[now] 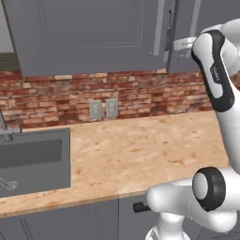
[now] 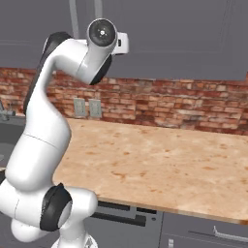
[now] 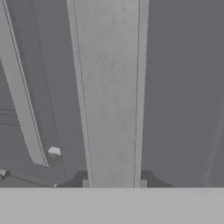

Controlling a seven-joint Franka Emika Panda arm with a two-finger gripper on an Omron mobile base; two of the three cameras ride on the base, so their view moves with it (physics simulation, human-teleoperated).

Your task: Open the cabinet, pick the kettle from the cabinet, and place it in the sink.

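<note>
Handle (image 3: 109,92) fills hand view | cabinet (image 1: 89,33) shut | sink (image 1: 33,161) left | jaw state unclear

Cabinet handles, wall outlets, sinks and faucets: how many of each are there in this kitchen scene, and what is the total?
Cabinet bar handles: at least 4
Wall outlets: 2
Sink: 1
Faucet: 1
Total: at least 8
</note>
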